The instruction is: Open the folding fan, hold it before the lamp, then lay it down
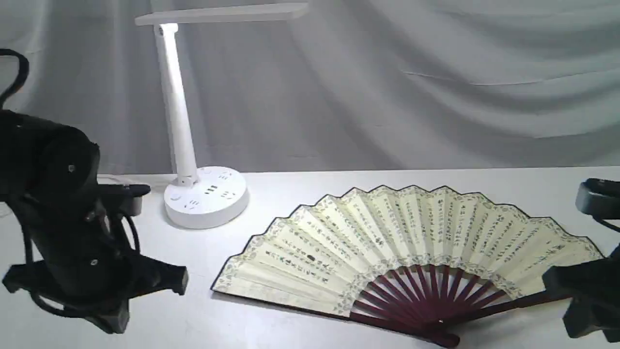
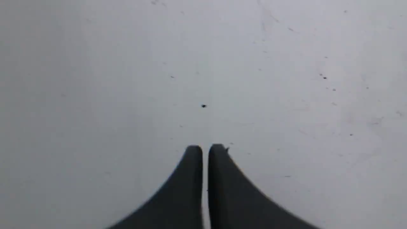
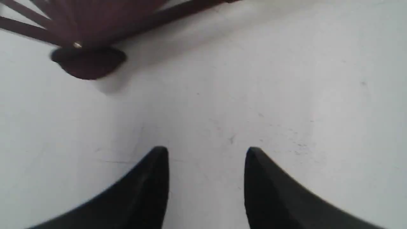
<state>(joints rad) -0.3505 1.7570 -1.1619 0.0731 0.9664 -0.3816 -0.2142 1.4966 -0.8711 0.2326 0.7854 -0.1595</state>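
The folding fan [image 1: 387, 237] lies spread open and flat on the white table, cream leaf with black calligraphy toward the back, maroon ribs meeting at the pivot near the front. Its pivot end [image 3: 87, 60] shows in the right wrist view. The white lamp [image 1: 203, 196] stands at the back left, its bar head overhead. My right gripper [image 3: 206, 152] is open over bare table beside the pivot, holding nothing; its arm [image 1: 586, 295] is at the fan's right guard. My left gripper [image 2: 205, 149] is shut and empty over bare table, well left of the fan.
The left arm [image 1: 63, 228] hovers in front of the lamp base. A grey draped cloth [image 1: 387, 82] closes off the back. The white table [image 1: 290, 320] runs across the whole front.
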